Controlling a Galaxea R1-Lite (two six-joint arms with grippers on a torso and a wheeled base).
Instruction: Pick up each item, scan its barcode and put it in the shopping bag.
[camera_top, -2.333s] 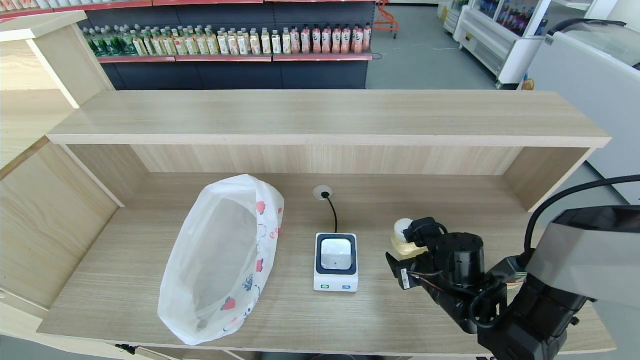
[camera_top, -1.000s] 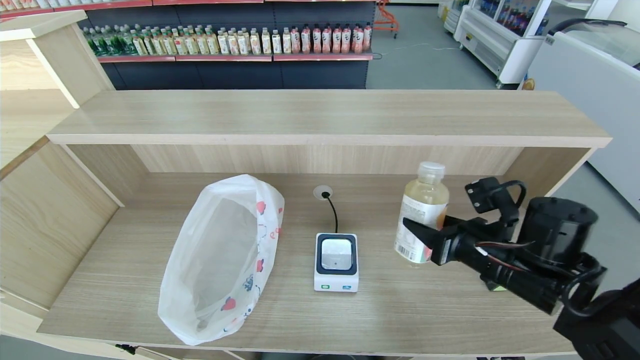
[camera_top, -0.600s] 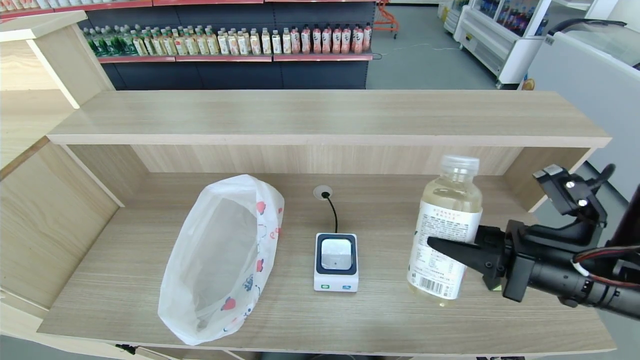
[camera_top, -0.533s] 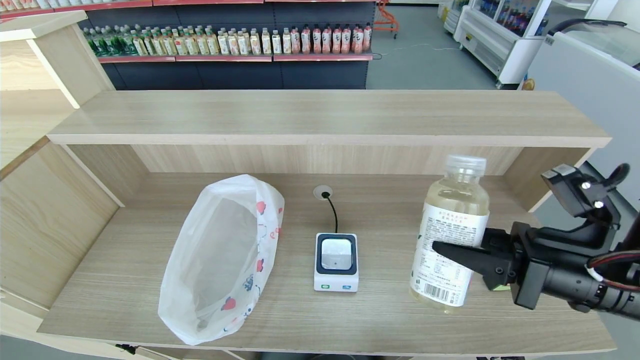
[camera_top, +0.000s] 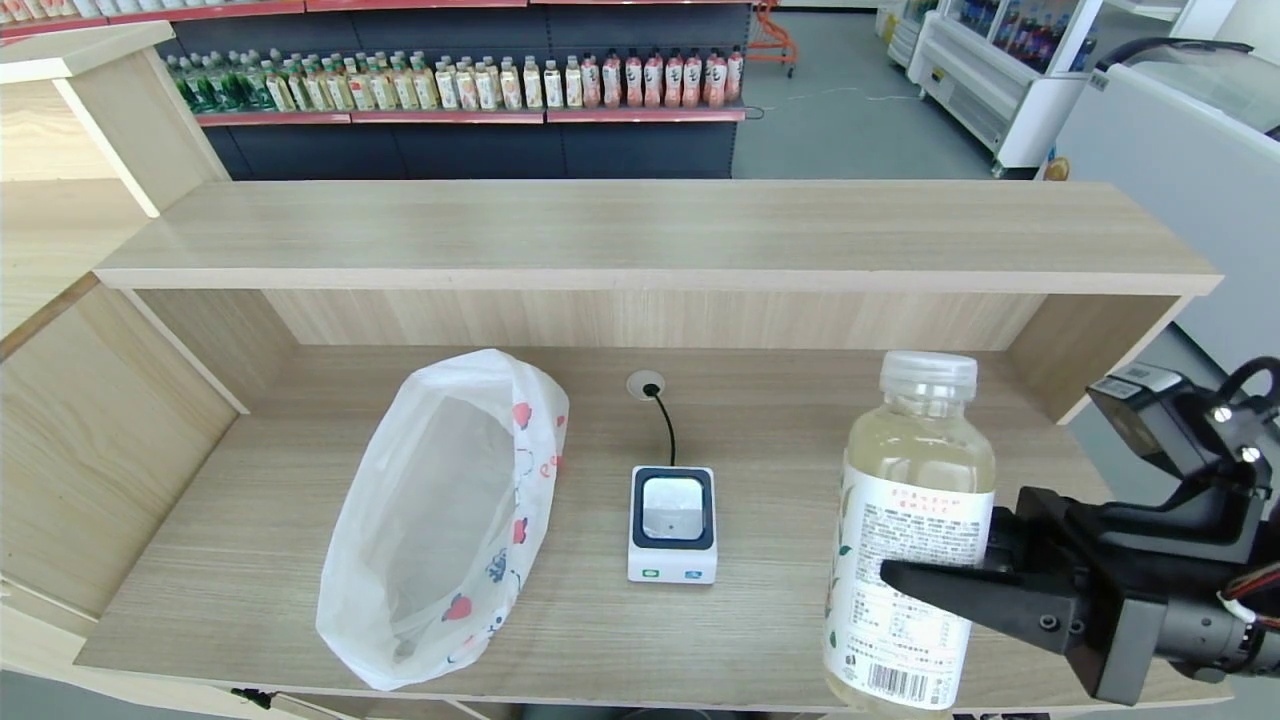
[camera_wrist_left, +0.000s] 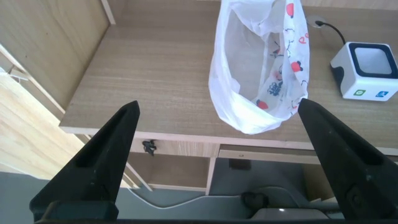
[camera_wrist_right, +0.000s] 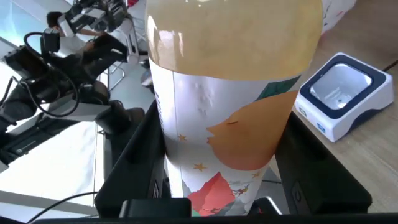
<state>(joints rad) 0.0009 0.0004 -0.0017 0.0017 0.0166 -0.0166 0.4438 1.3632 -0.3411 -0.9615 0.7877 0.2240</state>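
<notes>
While the right gripper (camera_top: 905, 570) clamps the drink bottle (camera_top: 915, 470) around its label, the bottle hangs upright above the near right corner of the checkout counter (camera_top: 700, 630). It is clear of the wood, its white cap (camera_top: 928, 370) uppermost and its long axis vertical. The barcode (camera_top: 897, 682) sits low on the label, just below the black finger (camera_top: 960, 592) that crosses the front, and it faces toward the robot rather than downward.

The coming move appears to turn on that relation. The scanner (camera_top: 672, 522) stands on the counter to the bottle's left, between the bottle and the shopping bag (camera_top: 440, 520), and its glass window (camera_top: 670, 505) looks straight up. On this evidence the scan is not yet made. The right arm would have to carry the bottle leftward over the window and tip or turn it until the low barcode patch looks down at the glass. Because the grip sits just above the code, the finger seems unlikely to cover it.

The bag lies farther left, well apart from the bottle, slumped on the counter with its mouth gaping upward and toward the robot. The left gripper (camera_wrist_left: 214, 162) is held back in front of the counter's near edge, jaws spread wide with nothing between them. That makes it the arm nearer the bag, while the right arm is nearer the scanner.
</notes>
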